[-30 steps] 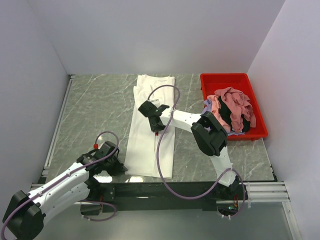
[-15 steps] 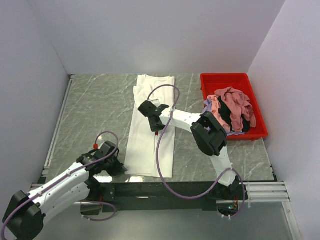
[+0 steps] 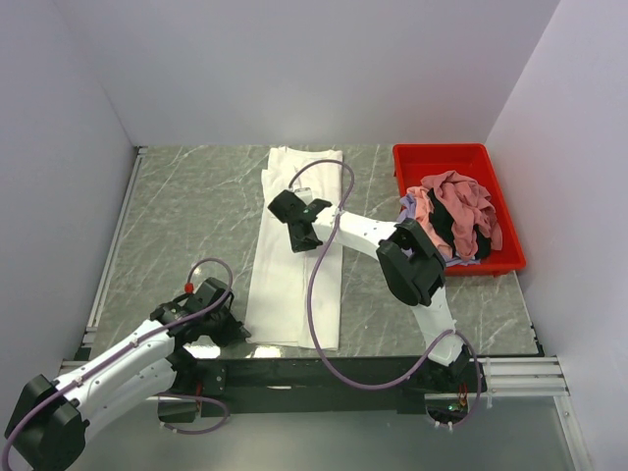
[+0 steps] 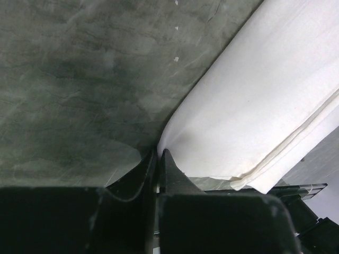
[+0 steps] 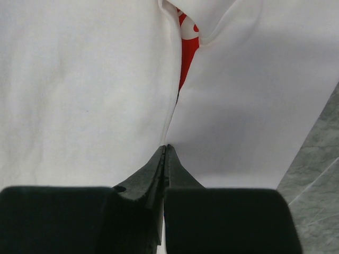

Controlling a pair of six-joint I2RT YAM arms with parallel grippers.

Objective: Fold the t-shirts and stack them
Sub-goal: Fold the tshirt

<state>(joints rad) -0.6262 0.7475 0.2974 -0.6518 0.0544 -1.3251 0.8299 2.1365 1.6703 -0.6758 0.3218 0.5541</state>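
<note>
Top external view has the right arm [image 3: 358, 234] stretched leftward across the bench [image 3: 186, 216], its wrist low over the white t-shirt [image 3: 280, 285], folded into a long strip at mid-bench. The right jaws are closed, tips at the seam where two flaps meet below the red print [image 5: 188, 39]; whether they pinch cloth I cannot tell. The left arm [image 3: 128, 358] crouches at the near edge, left jaws closed on the shirt's near-left corner. Since a second ago the right wrist has shifted slightly farther back; the left arm has not moved.
</note>
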